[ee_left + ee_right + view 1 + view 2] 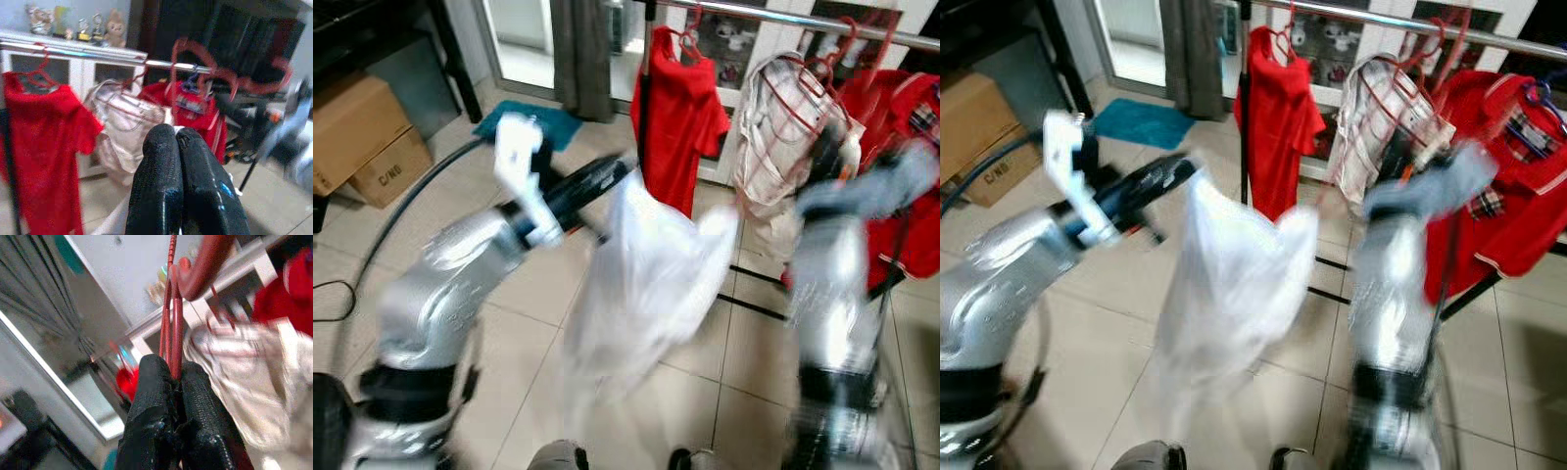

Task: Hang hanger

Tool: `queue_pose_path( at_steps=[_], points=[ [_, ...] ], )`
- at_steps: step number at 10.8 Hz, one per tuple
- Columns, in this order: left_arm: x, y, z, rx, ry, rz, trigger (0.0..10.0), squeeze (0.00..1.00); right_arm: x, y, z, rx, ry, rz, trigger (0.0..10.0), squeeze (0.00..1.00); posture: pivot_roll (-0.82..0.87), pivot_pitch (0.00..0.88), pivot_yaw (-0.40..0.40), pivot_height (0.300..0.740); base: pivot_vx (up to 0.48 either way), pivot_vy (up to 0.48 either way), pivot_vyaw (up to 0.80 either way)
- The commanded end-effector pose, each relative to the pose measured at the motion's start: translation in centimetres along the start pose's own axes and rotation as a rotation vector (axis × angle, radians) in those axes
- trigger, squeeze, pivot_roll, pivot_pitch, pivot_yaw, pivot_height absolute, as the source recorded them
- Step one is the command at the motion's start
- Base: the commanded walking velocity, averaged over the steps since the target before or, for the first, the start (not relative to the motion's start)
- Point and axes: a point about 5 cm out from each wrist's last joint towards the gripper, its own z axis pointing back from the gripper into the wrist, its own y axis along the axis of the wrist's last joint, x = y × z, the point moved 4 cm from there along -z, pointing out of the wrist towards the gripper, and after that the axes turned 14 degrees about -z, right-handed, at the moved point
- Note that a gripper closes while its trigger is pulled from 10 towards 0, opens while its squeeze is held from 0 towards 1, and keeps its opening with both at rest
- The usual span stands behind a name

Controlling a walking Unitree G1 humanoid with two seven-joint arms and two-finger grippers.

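Observation:
A metal clothes rail [783, 15] runs across the back and carries a red T-shirt [675, 117], a white checked shirt [783, 137] on a red hanger [173, 308], and more red clothes [906, 147]. My right gripper [824, 152] is raised to the checked shirt, just under the rail. In the right wrist view its fingers [151, 396] are shut on the red hanger's wire. My left gripper [617, 171] reaches forward at mid-height, shut on a white garment [646, 274] that hangs limp below it. Both arms are motion-blurred.
The rack's black upright [644, 108] and its floor bars [754, 308] stand straight ahead. Cardboard boxes [357, 137] sit at the far left, with a dark hose [401, 211] curving over the tiles. A teal mat [533, 119] lies by the grey curtain [582, 59].

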Motion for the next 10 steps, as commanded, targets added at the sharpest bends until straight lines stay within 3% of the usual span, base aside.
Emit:
queue_pose_path(
  at_steps=[1,3,4,6,8,10],
  points=[
    [0.2,0.6,-0.7,0.013,-0.014,-0.001,0.0,0.0,-1.0,0.1,0.6,0.007,0.031,0.041,10.0,0.0,0.05,0.051,-0.006,0.74,0.0,0.0,0.0],
    [1.2,2.1,-2.8,0.087,-0.073,0.065,0.0,0.0,-1.0,-1.7,1.5,-0.018,0.015,0.132,10.0,0.0,0.05,0.052,-0.003,0.74,0.0,0.0,0.0],
    [2.6,3.4,-4.2,0.135,-0.146,0.123,0.0,0.0,-0.7,-2.7,1.5,-0.022,-0.02,0.15,10.0,0.0,0.06,0.055,-0.002,0.74,0.0,0.0,0.0],
    [7.3,3.0,-5.7,0.132,-0.324,0.266,0.0,0.0,-2.7,-3.9,-1.1,0.034,-0.052,0.021,10.0,0.0,0.06,0.063,0.013,0.74,0.0,0.0,0.0],
    [9.7,3.4,-6.4,0.143,-0.409,0.358,0.0,0.0,-4.1,-5.5,-3.7,-0.008,-0.068,-0.133,10.0,0.0,0.08,0.076,0.013,0.74,0.0,0.0,0.0],
    [10.8,3.8,-6.0,0.138,-0.461,0.393,0.0,0.0,-4.7,-5.3,-6.0,-0.041,-0.066,-0.29,10.0,0.0,0.1,0.087,0.009,0.74,0.0,0.0,0.0]
  ],
)
